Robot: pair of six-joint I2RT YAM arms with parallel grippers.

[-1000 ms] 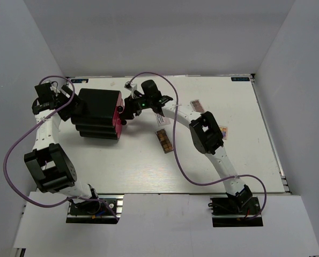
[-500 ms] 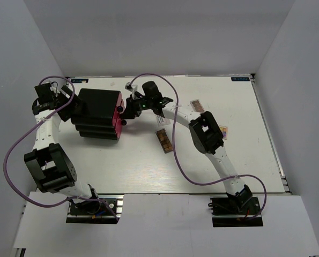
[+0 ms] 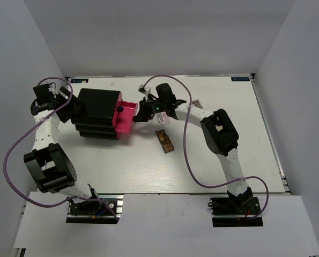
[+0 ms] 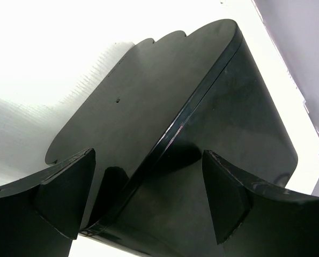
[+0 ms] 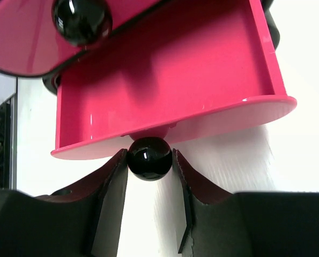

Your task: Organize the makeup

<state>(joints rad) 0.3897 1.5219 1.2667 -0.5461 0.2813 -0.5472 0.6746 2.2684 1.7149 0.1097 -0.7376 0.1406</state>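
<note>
A black case (image 3: 97, 114) with pink drawer fronts stands at the back left. Its lower pink drawer (image 3: 126, 116) is pulled out to the right and is empty in the right wrist view (image 5: 170, 69). My right gripper (image 3: 141, 113) is shut on that drawer's black ball knob (image 5: 149, 157). My left gripper (image 3: 76, 107) is open, its fingers (image 4: 68, 193) straddling the case's left back edge (image 4: 202, 123). One long brown eyeshadow palette (image 3: 164, 140) lies right of the drawer. Part of another palette (image 3: 197, 104) shows behind the right arm. A pale pink-and-white palette shows beside the right gripper, behind the brown one.
A second black knob (image 5: 82, 20) sits on the closed pink drawer above the open one. The right arm stretches across the table's middle, elbow (image 3: 221, 131) over the right half. White walls close off the table's back and sides.
My right gripper has moved to the right with the knob in it and drawn the pink drawer out of the case. The left arm and the case have stayed put.
</note>
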